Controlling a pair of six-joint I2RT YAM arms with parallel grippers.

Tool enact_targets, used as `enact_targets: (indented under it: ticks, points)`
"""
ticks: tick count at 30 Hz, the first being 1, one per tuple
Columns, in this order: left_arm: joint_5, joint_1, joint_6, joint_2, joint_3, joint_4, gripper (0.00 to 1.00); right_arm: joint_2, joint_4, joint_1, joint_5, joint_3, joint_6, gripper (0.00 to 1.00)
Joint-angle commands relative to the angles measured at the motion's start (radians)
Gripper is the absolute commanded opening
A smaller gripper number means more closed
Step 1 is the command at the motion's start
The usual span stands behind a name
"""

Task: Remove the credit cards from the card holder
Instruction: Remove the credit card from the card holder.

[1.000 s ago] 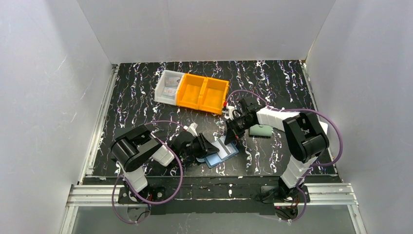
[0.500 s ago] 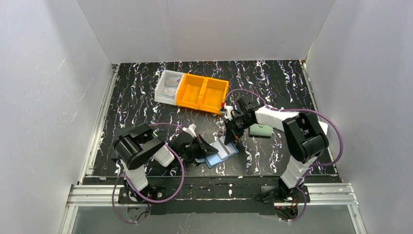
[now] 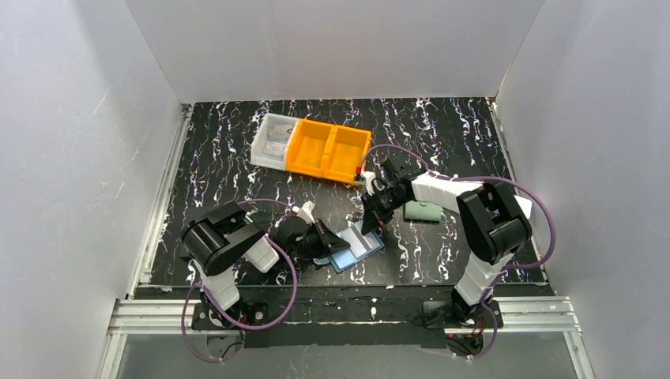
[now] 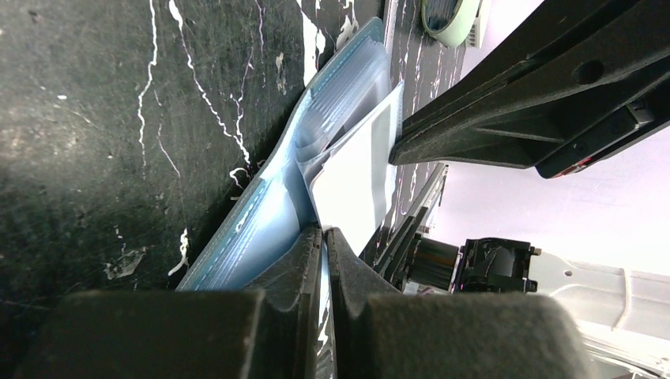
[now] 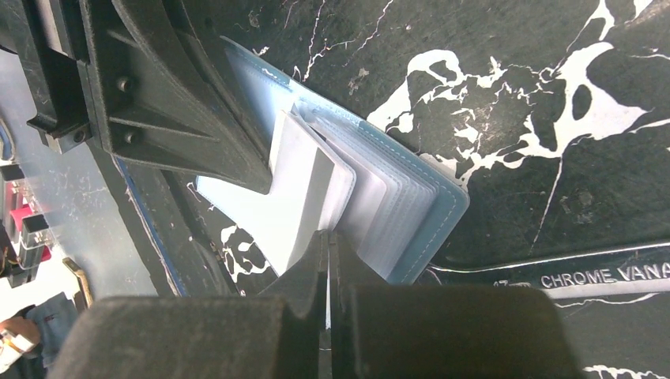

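Note:
The blue card holder (image 3: 359, 251) lies open on the black marbled table between both arms, its clear pockets fanned out (image 5: 411, 205) (image 4: 269, 213). My left gripper (image 3: 337, 244) (image 4: 324, 234) comes in low from the left and is shut on a thin blue leaf at the holder's near edge. From the far side my right gripper (image 3: 368, 225) (image 5: 326, 235) is shut on the edge of a pale grey-white credit card (image 5: 304, 185) (image 4: 355, 185). That card stands partly out of a pocket. Any other cards in the pockets are hidden.
An orange two-compartment bin (image 3: 329, 150) sits at the back, and a clear tray (image 3: 271, 140) with small cards lies to its left. The grey-green wallet (image 3: 423, 211) lies right of my right gripper. A dark tool with white lettering (image 5: 600, 276) lies just beside the holder.
My left gripper has shut on the holder's edge. The right gripper has drawn slightly up and left with the card, and the holder has shifted a little left.

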Motion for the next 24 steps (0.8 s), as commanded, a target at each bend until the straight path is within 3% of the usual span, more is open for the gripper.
enact_targets:
  ticks: [1,9,14,24]
  points:
    - [-0.029,0.035,0.063,-0.030,-0.023,-0.025,0.00,0.047,-0.017,-0.016,0.159,-0.018,-0.071,0.01]
    - [0.057,0.041,0.083,-0.004,0.032,-0.025,0.00,0.048,-0.028,-0.004,0.159,-0.017,-0.092,0.01]
    - [0.061,0.041,0.082,-0.013,0.037,-0.025,0.10,0.040,-0.017,0.022,0.255,-0.020,-0.093,0.02]
    - [0.063,0.041,0.049,0.021,0.056,0.039,0.23,0.047,-0.022,0.047,0.262,-0.016,-0.100,0.16]
